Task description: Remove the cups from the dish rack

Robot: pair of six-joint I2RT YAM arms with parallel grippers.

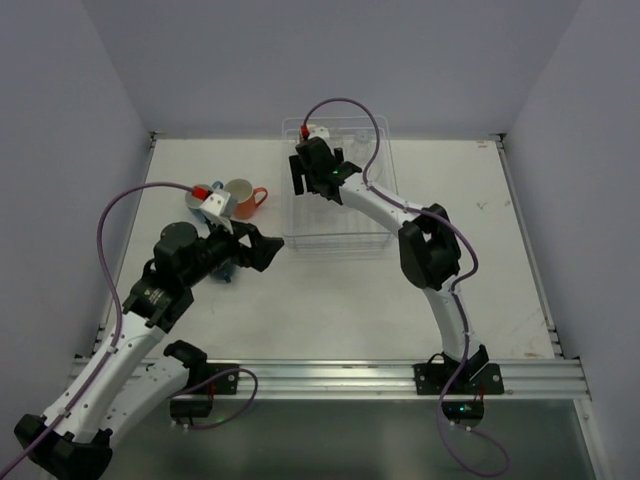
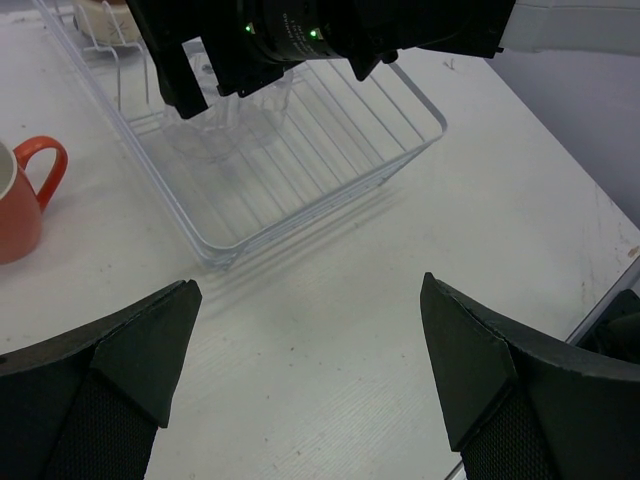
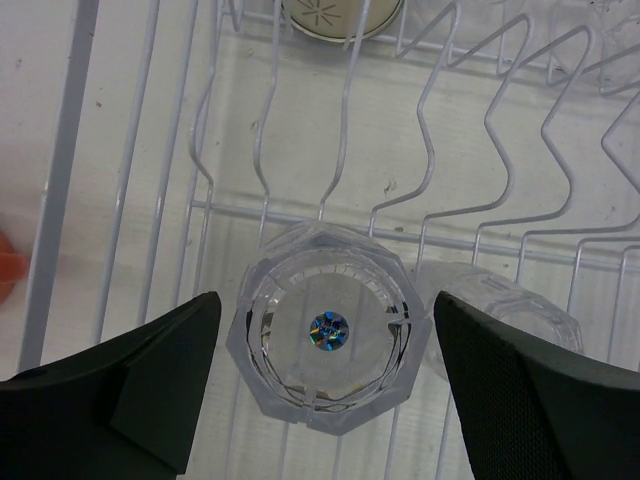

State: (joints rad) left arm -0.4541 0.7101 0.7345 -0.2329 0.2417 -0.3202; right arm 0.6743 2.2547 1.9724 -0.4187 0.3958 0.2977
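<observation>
1. Right gripper (image 3: 328, 300): jaws spread wide, nothing held; one finger stands on either side of a clear tumbler (image 3: 328, 335); a thin gap shows on each side (no contact that I can make out).
2. The tumbler sits directly under the gripper, between the fingers, on the floor of the dish rack (image 3: 130, 200); it has a faceted wall and its round end faces the wrist camera; I cannot tell if that end is the mouth or the base.
3. A second tumbler (image 3: 500, 312) lies tilted just outside the right finger, close against the first; touching or not, cannot tell. A pale cup (image 3: 340, 15) stands ahead of the fingertips, beyond a row of prongs.
4. Handling, my judgement: the tumbler is stiff, smooth and probably slippery; it is light, but could crack if dropped. Take hold across two opposite flat facets, on the wall rather than at the rim; lift straight up to clear the prongs and the neighbouring tumbler.
5. Left gripper (image 2: 308, 285): fully open and empty, over bare table; the rack is ahead of it. An orange mug (image 2: 15, 215) stands ahead and to its left, outside the rack.
6. Step in hand, by my reading: closing on the tumbler; several cups are left in the rack.
</observation>
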